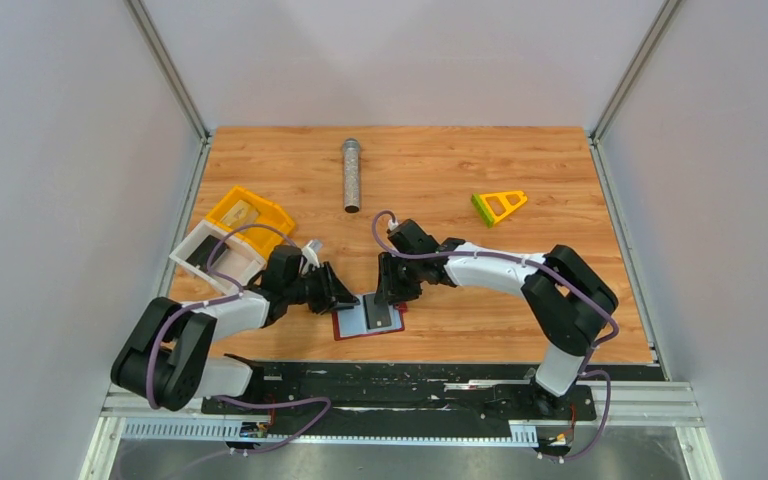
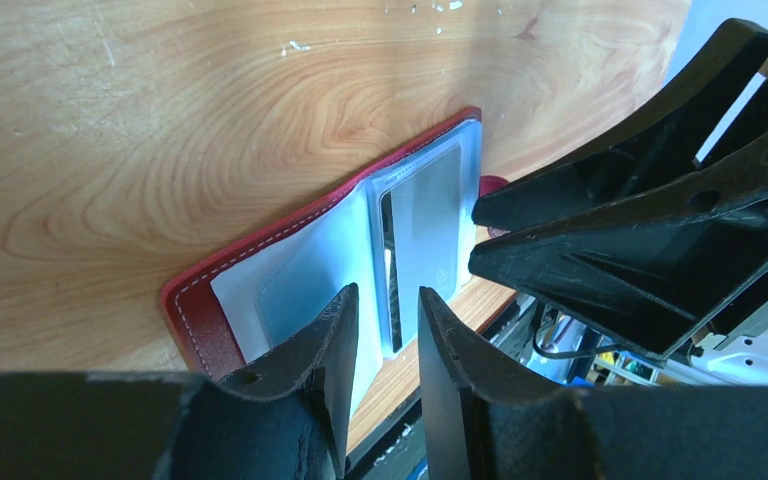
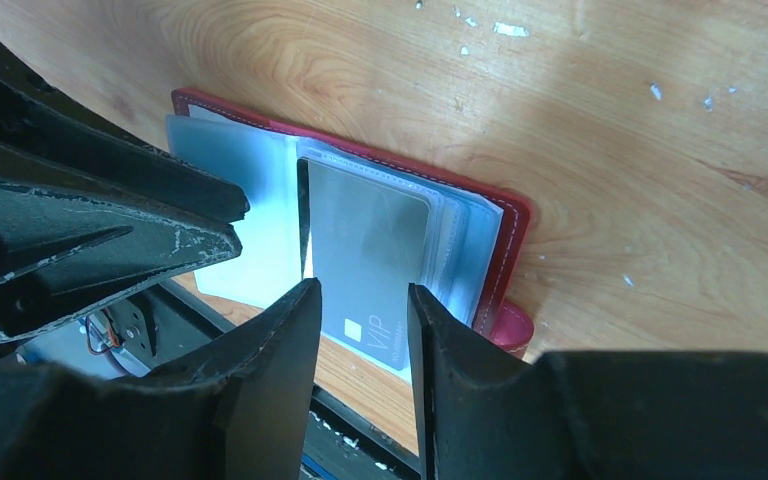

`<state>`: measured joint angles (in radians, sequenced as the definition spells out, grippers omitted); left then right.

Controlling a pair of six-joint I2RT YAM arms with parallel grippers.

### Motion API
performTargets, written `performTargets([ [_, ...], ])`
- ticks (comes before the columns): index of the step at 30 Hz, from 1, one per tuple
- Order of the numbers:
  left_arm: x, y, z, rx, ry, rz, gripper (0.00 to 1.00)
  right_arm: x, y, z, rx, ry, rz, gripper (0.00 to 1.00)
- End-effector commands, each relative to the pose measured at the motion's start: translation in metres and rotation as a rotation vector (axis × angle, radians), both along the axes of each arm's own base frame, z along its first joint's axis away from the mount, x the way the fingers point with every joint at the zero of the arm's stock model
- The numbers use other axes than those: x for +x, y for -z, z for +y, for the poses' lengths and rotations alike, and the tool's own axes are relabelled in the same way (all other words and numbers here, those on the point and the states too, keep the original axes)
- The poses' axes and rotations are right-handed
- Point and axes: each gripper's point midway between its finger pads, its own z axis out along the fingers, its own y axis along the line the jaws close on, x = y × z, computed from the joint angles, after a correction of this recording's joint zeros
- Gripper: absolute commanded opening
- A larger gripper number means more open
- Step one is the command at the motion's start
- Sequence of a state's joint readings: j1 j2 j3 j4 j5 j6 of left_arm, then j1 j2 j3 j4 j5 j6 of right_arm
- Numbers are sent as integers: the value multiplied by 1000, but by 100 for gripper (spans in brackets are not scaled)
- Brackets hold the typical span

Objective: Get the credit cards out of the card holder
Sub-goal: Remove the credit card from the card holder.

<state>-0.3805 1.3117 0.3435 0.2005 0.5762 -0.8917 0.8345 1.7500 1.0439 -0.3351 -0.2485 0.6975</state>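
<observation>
One holder (image 1: 344,328) lies open on the table (image 1: 460,170), directly under both claws. The left claw (image 2: 388,295) hangs over the holder's middle fold, its fingers a narrow gap apart with nothing seen pinched. The right claw (image 3: 362,290) faces it, just beside, tips likewise parted above the near edge of a sleeve.

One card (image 3: 370,250) shows under the right claw: grey, marked "VIP", tucked in a clear sleeve. The stacked sleeves to that claw's right blur whatever they hold, and the left claw covers part of the other page.

Behind the left claw sit a yellow tray (image 1: 282,218) and a white tray (image 1: 188,243), their contents too small to tell. One cylinder (image 1: 351,175) and one triangle (image 1: 500,205) lie well beyond the right claw.
</observation>
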Motion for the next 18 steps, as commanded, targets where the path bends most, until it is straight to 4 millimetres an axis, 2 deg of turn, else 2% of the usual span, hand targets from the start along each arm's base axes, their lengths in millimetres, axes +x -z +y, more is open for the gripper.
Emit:
performTargets([
  [1,3,-4,-6,-39,14,-41,37,1,5,5,26,-5,7,38],
  [18,-1,16,-10,-51,23,-3,39,-6,17,4,26,0,51,32],
])
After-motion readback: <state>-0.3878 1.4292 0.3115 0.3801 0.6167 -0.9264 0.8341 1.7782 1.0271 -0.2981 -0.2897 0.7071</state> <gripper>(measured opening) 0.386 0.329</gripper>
